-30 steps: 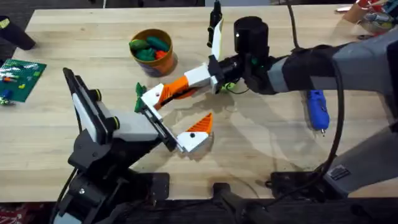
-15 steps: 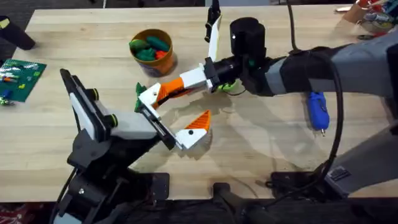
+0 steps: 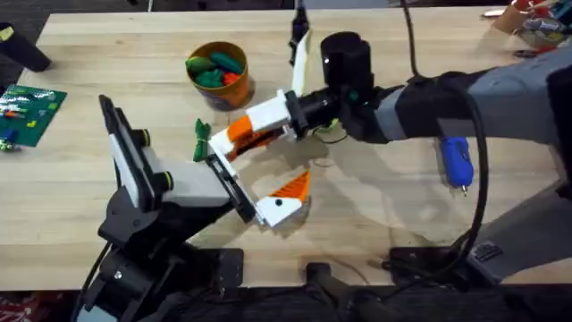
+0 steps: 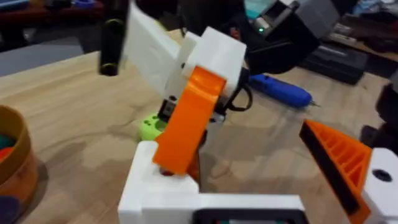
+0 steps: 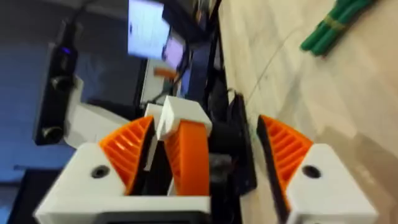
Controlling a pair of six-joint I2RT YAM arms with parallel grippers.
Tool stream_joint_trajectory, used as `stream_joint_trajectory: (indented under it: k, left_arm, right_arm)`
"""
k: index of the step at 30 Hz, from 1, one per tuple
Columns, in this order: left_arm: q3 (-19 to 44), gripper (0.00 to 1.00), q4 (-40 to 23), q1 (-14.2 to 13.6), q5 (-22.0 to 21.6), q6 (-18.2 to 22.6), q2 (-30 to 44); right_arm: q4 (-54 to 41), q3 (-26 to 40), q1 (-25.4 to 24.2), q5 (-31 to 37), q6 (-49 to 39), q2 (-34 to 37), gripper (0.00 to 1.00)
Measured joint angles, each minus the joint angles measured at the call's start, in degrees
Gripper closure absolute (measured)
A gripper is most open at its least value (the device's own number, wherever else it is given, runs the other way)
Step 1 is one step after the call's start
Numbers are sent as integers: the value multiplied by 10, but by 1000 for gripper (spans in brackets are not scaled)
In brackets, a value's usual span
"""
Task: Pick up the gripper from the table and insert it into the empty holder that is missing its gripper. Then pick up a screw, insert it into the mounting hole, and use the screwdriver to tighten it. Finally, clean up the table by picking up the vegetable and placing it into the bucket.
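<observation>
The long orange gripper (image 3: 244, 131) stands with its lower end in the white holder (image 3: 214, 148) on my left gripper's (image 3: 251, 177) rail, which is open. The rail's other block carries the short dotted orange tip (image 3: 288, 190). My right gripper (image 3: 288, 82) is open, one white finger lying along the orange gripper (image 5: 186, 163) and the other close by on its other side. In the left wrist view the gripper (image 4: 189, 118) rises from the holder (image 4: 155, 186). The blue screwdriver (image 3: 458, 161) lies at right. A green vegetable (image 3: 200, 136) lies near the orange bucket (image 3: 234, 91). The screw is out of view.
The bucket holds green and orange toy vegetables. A light green piece (image 3: 327, 126) lies under the right wrist. A green board (image 3: 31, 109) and a black object (image 3: 22, 49) sit at the far left. Clutter (image 3: 529, 18) is at the back right corner.
My right gripper has shifted left and a little to the front, staying against the long orange gripper. The left arm's rail moved slightly, and the dotted tip now sits a bit nearer the front edge.
</observation>
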Motion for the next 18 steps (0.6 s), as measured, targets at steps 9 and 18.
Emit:
stream_joint_trajectory:
  k: [9,18]
  left_arm:
    - [0,17,0,-1,22,3,0]
    - [0,17,0,-1,28,4,0]
  right_arm:
    - [0,0,-7,-11,0,0,8]
    - [-16,0,-104,-27,0,0,8]
